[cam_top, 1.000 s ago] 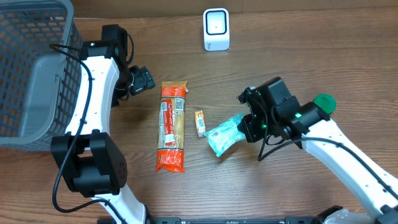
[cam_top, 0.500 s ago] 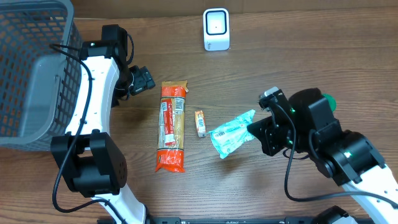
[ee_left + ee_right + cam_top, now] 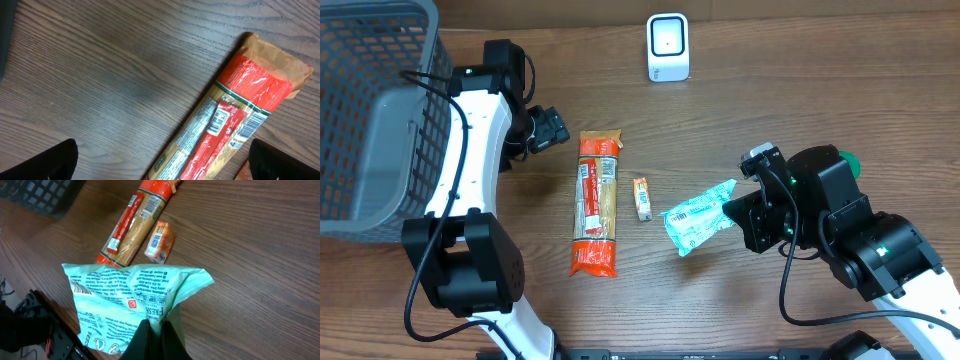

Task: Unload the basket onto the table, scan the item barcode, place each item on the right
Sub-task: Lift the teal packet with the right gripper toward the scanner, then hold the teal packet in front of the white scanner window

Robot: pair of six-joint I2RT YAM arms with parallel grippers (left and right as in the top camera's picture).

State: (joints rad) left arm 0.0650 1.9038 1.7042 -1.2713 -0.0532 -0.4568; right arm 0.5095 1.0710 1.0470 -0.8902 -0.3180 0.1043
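Note:
A pale green printed packet hangs above the table, pinched at its right end by my right gripper. In the right wrist view the packet fans out from the shut fingers, with a barcode near its left edge. The white scanner stands at the table's back edge, well away from the packet. My left gripper is open beside the top of a long red spaghetti pack, with nothing between its fingers.
A grey mesh basket fills the far left. The spaghetti pack lies lengthwise at mid-table, a small orange packet just right of it. Both appear above the hanging packet in the right wrist view.
My right arm has risen and shifted right, lifting the green packet off the table. The left arm has not moved.

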